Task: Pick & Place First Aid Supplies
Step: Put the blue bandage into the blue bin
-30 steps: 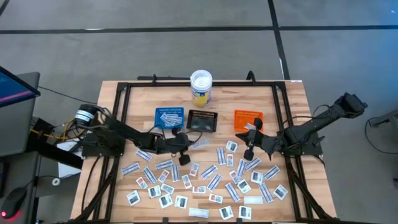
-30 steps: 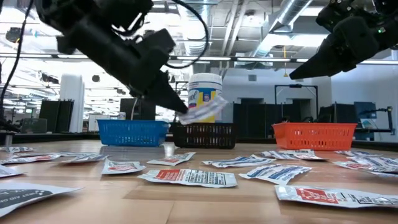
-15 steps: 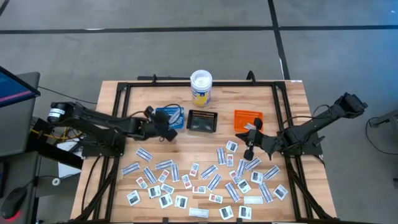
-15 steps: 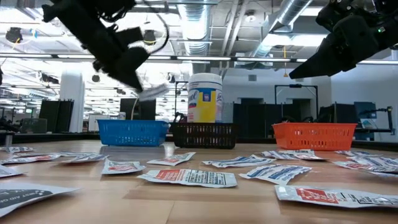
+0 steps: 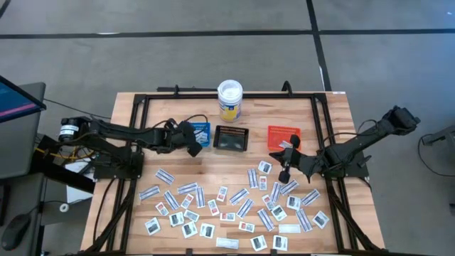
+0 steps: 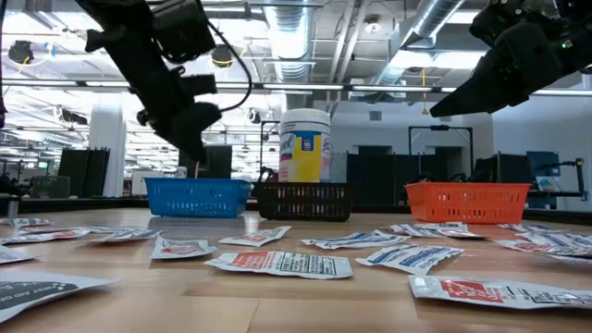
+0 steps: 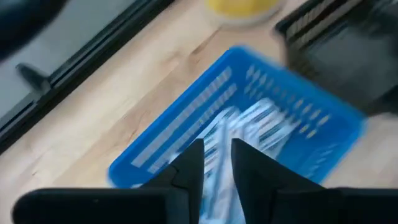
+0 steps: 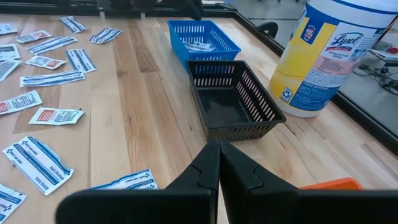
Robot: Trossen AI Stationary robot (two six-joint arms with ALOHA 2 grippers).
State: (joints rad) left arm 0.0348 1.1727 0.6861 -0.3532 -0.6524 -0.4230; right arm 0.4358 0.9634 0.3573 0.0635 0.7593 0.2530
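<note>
Left wrist view: I am seeing the left gripper parting narrowly over the blue tray, its packet now dropping among the strips inside.

Setting: robotics lab or industrial test hall.
Ceiling: exposed silver ventilation ducts and pipework, strip lights, open beams in the low view.
Floor: grey concrete floor with dark marking lines, seen from above.
Bench: pale butcher-block wooden table edged by a black metal frame, a dark robot arm mounted at each side.
Periphery: bundled cables and a lit computer monitor beside the table.
Background: dark cabinets and racks along the far wall.
</note>
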